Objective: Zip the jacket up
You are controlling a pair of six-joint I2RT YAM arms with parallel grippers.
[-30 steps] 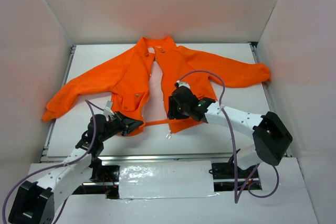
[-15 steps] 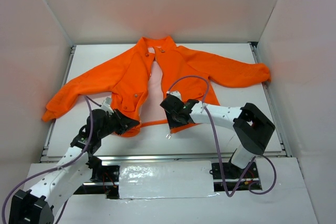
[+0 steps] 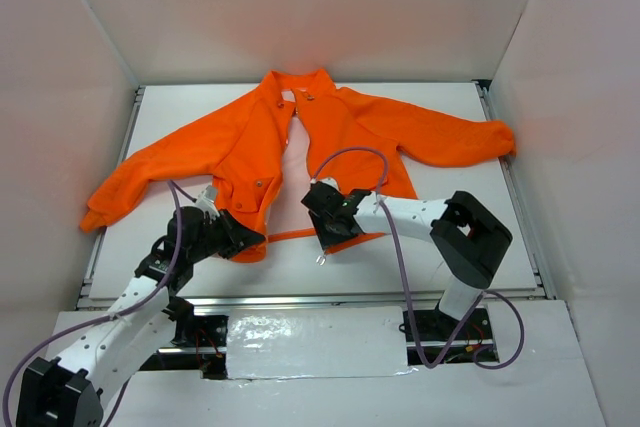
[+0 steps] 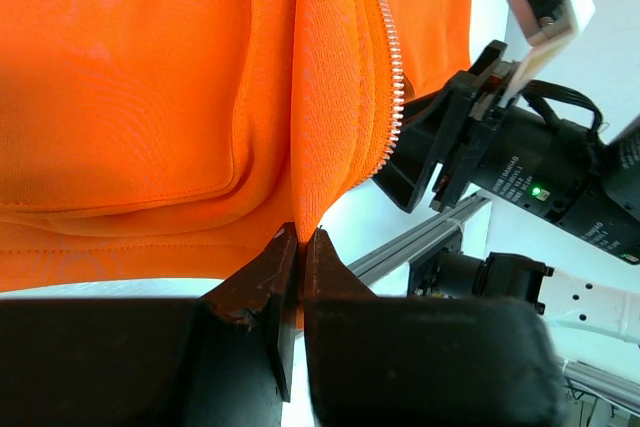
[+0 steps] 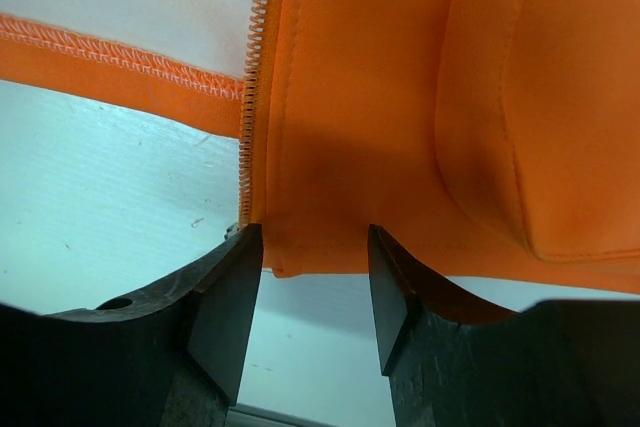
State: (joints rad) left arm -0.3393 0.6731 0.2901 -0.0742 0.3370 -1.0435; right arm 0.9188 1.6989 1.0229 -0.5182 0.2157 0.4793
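Observation:
The orange jacket (image 3: 330,132) lies flat on the white table, front unzipped, collar at the back. My left gripper (image 3: 250,240) is shut on the bottom corner of the jacket's left front panel (image 4: 300,197), whose zipper teeth (image 4: 393,67) run up beside it. My right gripper (image 3: 325,237) is open at the bottom hem of the right front panel (image 5: 360,147), one finger on each side of the hem corner. The right panel's zipper teeth (image 5: 255,77) end just above the left fingertip (image 5: 235,267). A flap pocket (image 5: 560,127) shows to the right.
White walls enclose the table (image 3: 400,257) on three sides. A metal rail (image 3: 300,297) runs along the near edge. The jacket's sleeves reach toward the left wall (image 3: 110,197) and the right wall (image 3: 490,142). A purple cable (image 3: 370,162) loops over the right arm.
My right gripper has moved slightly toward the near edge, from above the right panel down to its bottom hem corner. The left gripper has shifted slightly, still holding the left panel.

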